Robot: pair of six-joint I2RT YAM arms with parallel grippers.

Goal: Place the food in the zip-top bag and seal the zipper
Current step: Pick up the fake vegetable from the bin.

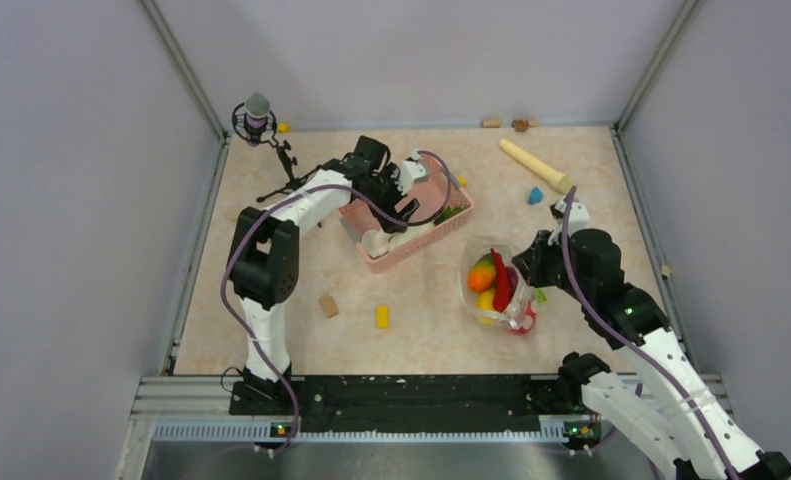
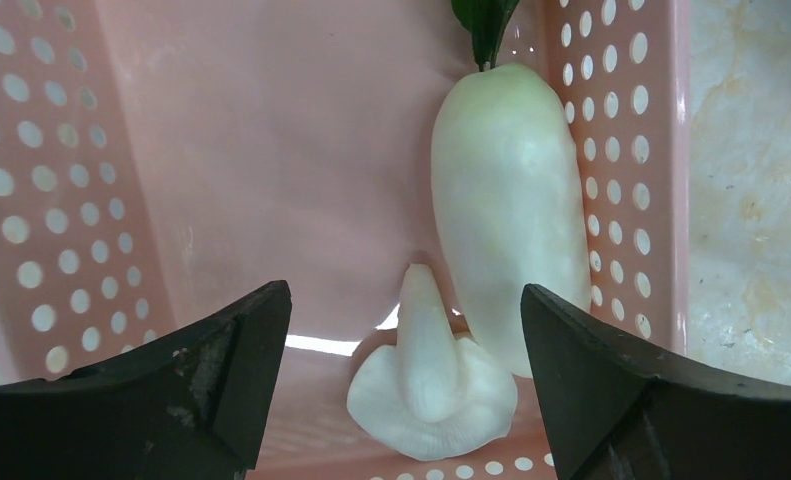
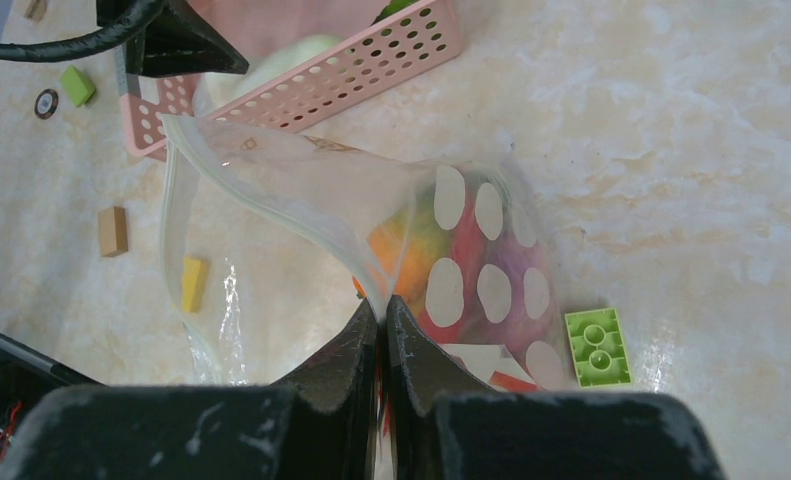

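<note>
White-and-black arms (image 1: 264, 325), purple cables (image 1: 563, 232) (green lights (image 1: 279, 429))

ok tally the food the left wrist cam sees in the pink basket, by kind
white radish: 1
white mushroom: 1
total: 2

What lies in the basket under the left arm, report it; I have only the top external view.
Observer: Two white pieces. A long white radish with a green leaf lies along one wall of the pink basket, and a white mushroom lies beside it.
Operator: Now tell me what the right gripper is doing at the bag.
Observer: The right gripper is shut on the mouth edge of the zip-top bag, pinching the clear plastic between its fingers.
</note>
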